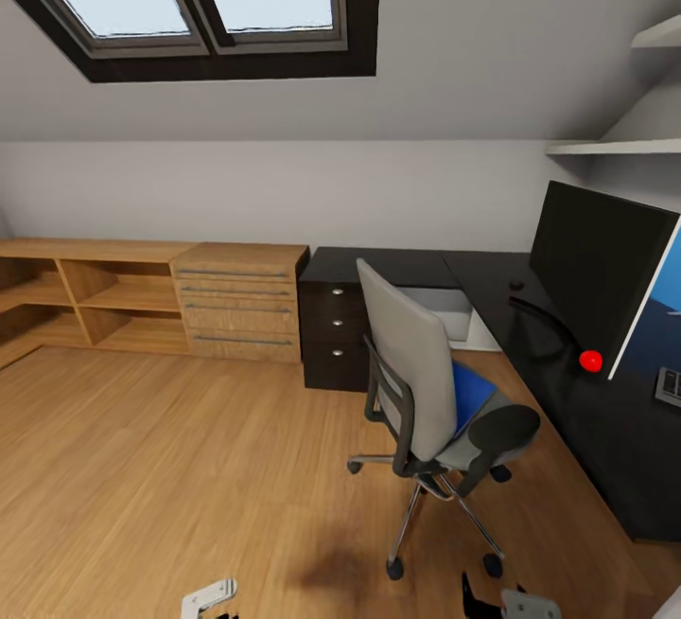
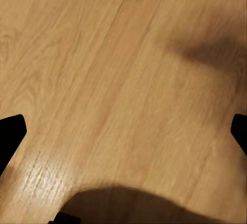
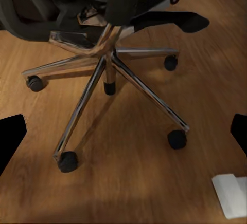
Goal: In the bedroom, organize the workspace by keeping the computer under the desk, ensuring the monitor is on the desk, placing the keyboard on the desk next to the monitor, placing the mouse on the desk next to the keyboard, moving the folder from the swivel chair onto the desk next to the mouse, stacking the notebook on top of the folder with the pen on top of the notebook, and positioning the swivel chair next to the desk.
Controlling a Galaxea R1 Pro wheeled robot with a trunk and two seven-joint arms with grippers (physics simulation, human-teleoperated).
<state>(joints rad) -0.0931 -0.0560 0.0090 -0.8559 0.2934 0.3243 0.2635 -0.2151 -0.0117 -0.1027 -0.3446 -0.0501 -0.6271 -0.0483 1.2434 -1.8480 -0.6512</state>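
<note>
Swivel chair (image 1: 426, 411) stands between me and desk (image 1: 567, 411), folder (image 1: 470, 392) on seat; both my end effectors spread, empty.

One chair (image 1: 416, 392) sitting, one folder (image 1: 470, 394) lying, one monitor (image 1: 594, 274) standing, one desk (image 1: 530, 335), three knobs showing

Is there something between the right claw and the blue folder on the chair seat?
Yes. The swivel chair's grey backrest faces the robot, with the folder on the seat behind it. The right claw sits low above the floor, before the chair's chrome base.
</note>
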